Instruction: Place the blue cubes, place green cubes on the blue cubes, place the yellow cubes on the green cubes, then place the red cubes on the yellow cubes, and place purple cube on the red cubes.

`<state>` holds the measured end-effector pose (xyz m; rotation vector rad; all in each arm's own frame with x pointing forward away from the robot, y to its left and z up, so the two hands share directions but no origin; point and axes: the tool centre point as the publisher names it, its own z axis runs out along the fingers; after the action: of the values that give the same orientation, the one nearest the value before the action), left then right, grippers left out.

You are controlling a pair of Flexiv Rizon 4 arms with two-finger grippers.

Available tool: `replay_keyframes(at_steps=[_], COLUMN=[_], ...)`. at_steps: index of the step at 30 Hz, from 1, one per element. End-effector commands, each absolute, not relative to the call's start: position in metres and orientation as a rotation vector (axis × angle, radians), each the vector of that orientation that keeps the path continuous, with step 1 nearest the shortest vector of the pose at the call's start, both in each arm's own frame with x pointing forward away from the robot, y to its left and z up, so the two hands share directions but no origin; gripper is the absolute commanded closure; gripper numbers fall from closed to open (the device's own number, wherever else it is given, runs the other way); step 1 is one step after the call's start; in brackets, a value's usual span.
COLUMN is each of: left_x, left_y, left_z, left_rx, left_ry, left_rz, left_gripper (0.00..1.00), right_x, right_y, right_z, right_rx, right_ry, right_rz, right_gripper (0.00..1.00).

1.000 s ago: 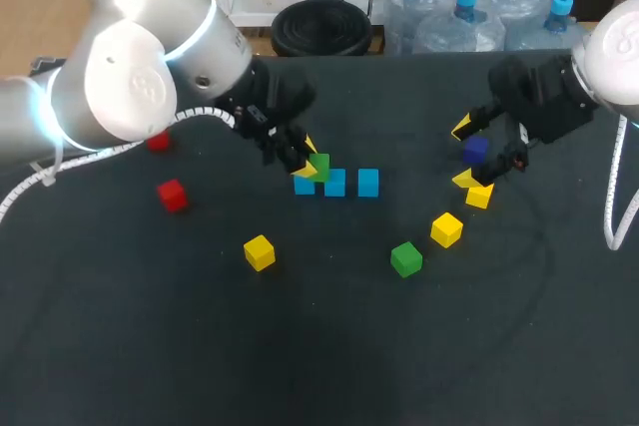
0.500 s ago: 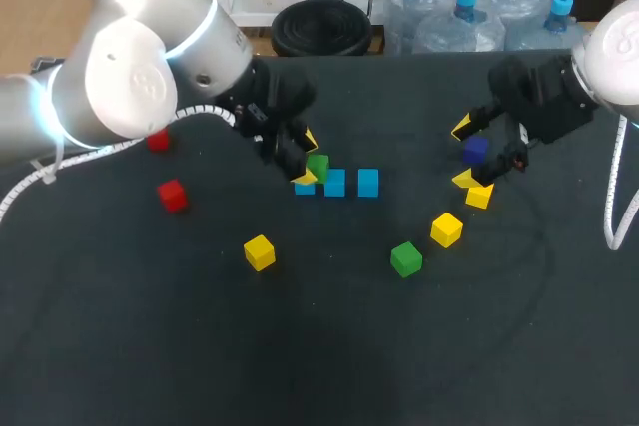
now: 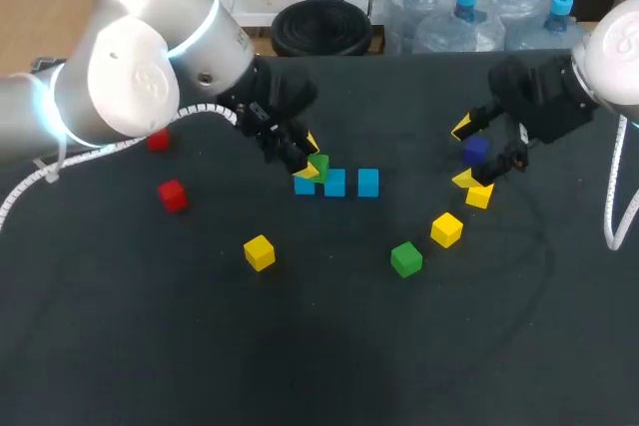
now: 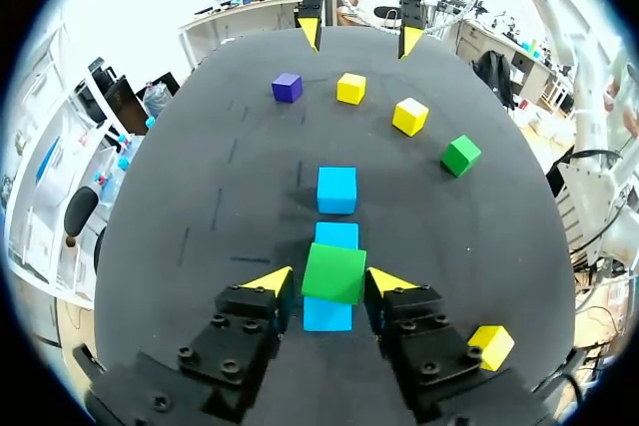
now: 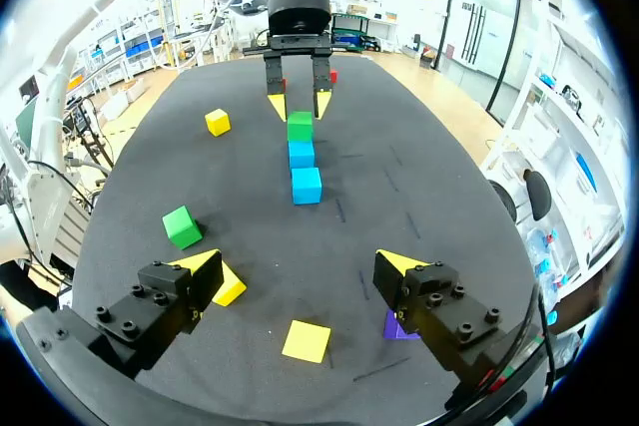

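Three blue cubes lie in a row; the two nearest to my left gripper (image 4: 327, 314) carry a tilted green cube (image 4: 333, 272) (image 3: 318, 167). My left gripper (image 4: 329, 279) (image 3: 309, 159) straddles that green cube with its fingers close on either side, and a thin gap shows. The other blue cube is bare. My right gripper (image 3: 465, 154) (image 5: 302, 264) hangs wide open over the purple cube (image 3: 475, 150), which shows beside one finger (image 5: 399, 324). A second green cube (image 3: 405, 258) and yellow cubes (image 3: 446, 229) (image 3: 479, 195) (image 3: 259, 251) lie loose.
Two red cubes (image 3: 172, 195) (image 3: 158, 141) lie at the left, under my left arm. The black table (image 3: 329, 346) stretches wide in front of the cubes.
My left gripper has opened slightly at the green cube, which stays on the two blue cubes. The right arm has not moved.
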<state>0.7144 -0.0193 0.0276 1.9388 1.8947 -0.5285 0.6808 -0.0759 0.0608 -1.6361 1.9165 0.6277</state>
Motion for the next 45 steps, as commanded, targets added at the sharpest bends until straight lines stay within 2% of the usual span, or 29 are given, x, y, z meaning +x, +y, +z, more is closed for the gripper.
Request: replay_keyframes(at_steps=[1, 5, 8, 20, 37, 38, 39, 40, 41, 43, 44, 45], left_x=[0.7166, 0.7165, 0.7162, 0.7149, 0.7134, 0.7133, 0.7133, 0.7132, 0.7132, 0.713, 0.713, 0.713], left_y=[-0.0203, -0.0205, -0.0209, -0.0219, -0.0246, -0.0246, -0.0246, -0.0246, -0.0245, -0.0242, -0.0242, -0.0241], left_z=[0.0274, 0.0274, 0.0279, 0.0284, 0.0288, 0.0288, 0.0288, 0.0289, 0.0289, 0.0289, 0.0289, 0.0289], left_rx=[1.944, 1.943, 1.94, 1.943, 1.945, 1.947, 1.948, 1.947, 1.946, 1.943, 1.941, 1.94], left_ry=[1.895, 1.897, 1.899, 1.902, 1.906, 1.907, 1.907, 1.908, 1.908, 1.909, 1.91, 1.911], left_rz=[-0.531, -0.53, -0.53, -0.531, -0.526, -0.525, -0.525, -0.525, -0.525, -0.524, -0.523, -0.522], left_gripper=[0.58, 0.61, 0.69, 0.59, 0.57, 0.46, 0.13, 0.12, 0.14, 0.55, 0.66, 0.65], right_x=[0.6814, 0.6814, 0.6814, 0.6814, 0.6814, 0.6814, 0.6814, 0.6814, 0.6814, 0.6814, 0.6814, 0.6814], right_y=[-0.0756, -0.0756, -0.0756, -0.0756, -0.0756, -0.0756, -0.0756, -0.0756, -0.0756, -0.0756, -0.0756, -0.0756], right_z=[0.06, 0.06, 0.06, 0.06, 0.06, 0.06, 0.06, 0.06, 0.06, 0.06, 0.06, 0.06], right_rx=[-1.636, -1.636, -1.636, -1.636, -1.636, -1.636, -1.636, -1.636, -1.636, -1.636, -1.636, -1.636], right_ry=[1.914, 1.914, 1.914, 1.914, 1.914, 1.914, 1.914, 1.914, 1.914, 1.914, 1.914, 1.914], right_rz=[0.63, 0.63, 0.63, 0.63, 0.63, 0.63, 0.63, 0.63, 0.63, 0.63, 0.63, 0.63], right_gripper=[0.0, 0.0, 0.0, 0.0, 0.0, 0.0, 0.0, 0.0, 0.0, 0.0, 0.0, 0.0])
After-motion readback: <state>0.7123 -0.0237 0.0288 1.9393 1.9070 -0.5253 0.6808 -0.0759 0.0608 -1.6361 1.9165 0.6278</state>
